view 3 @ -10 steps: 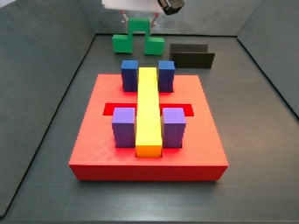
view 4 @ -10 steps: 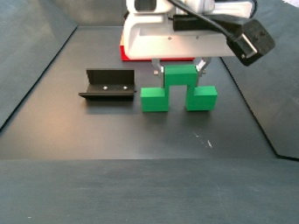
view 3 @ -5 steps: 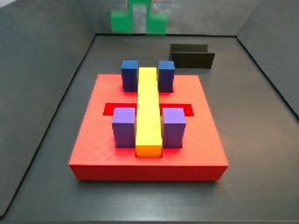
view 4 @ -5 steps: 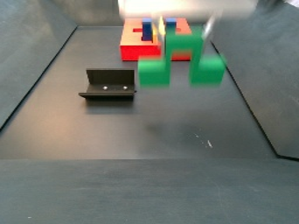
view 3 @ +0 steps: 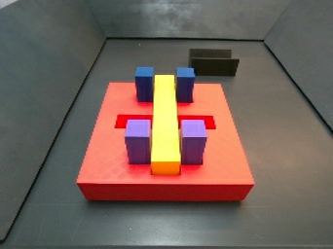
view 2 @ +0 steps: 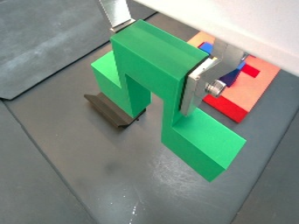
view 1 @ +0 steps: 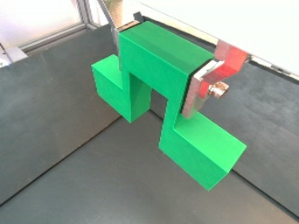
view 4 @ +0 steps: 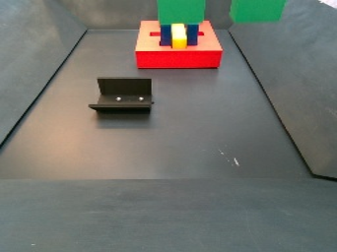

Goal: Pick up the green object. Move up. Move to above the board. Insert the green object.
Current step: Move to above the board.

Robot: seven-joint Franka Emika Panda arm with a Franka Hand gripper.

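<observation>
The green object (view 1: pixel 158 74) is a bright green bridge-shaped block, and my gripper (view 1: pixel 163 54) is shut on its raised middle cube, one silver finger (view 1: pixel 205 84) flat against each side. Both wrist views show this hold, with the green object (view 2: pixel 146 66) hanging high above the dark floor. In a side view only its two legs (view 4: pixel 259 9) show at the top edge, and the gripper is out of frame there. The red board (view 3: pixel 117 156) lies on the floor with a yellow bar (view 3: pixel 166 122), blue blocks (view 3: pixel 144 80) and purple blocks (view 3: pixel 138 141). The board (view 2: pixel 228 105) sits beyond the held piece.
The fixture (view 4: pixel 122 95), a dark L-shaped bracket, stands on the floor apart from the board (view 4: pixel 178 59); it also shows as the fixture (view 3: pixel 215 61) behind the board and below the held piece as the fixture (view 2: pixel 111 109). Grey walls enclose the floor.
The gripper has risen with the green object from the floor beside the fixture. It has left one side view and shows only at the top edge of the other.
</observation>
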